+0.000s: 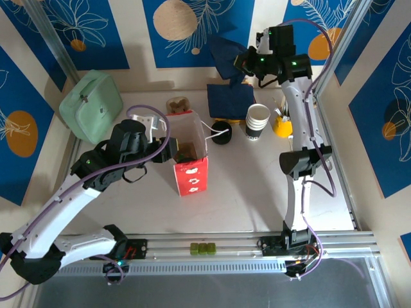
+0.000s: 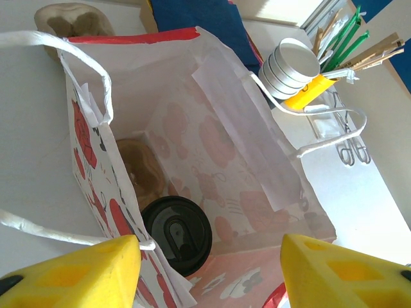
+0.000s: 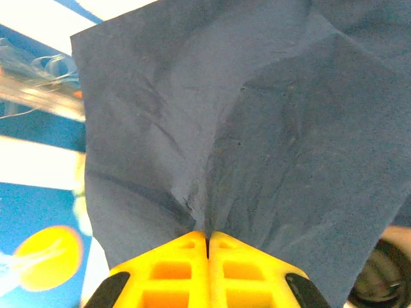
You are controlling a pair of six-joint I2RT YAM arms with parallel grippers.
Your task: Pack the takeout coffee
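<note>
At the bottom of the paper bag [image 2: 225, 135], which stands mid-counter [image 1: 244, 192], the takeout coffee [image 2: 176, 234] sits upright. Its black lid shows beside a brown item [image 2: 138, 170] I cannot identify (the green cup body is hidden under the lid). The left jaws hover roughly half open at the bag's near rim with nothing visibly in them; whether they touch the paper is unclear. The right jaws, at the far end of the counter, are pinched fully closed on a dark blue napkin [image 3: 218, 128], which hangs above the napkin stack [image 1: 229, 99]. The cup looks packed, so the step in hand is probably getting that napkin into the bag. To do it well, I would carry it high over the white cups [image 1: 258, 120] and the loose lid [image 1: 221, 133]. It should come in above the bag mouth, clear of the string handles [image 2: 29, 38], with the trailing corner lowered into the free space beside the cup. Let go only once most of the sheet is below the rim, since a limp napkin could drape over the edge.
</note>
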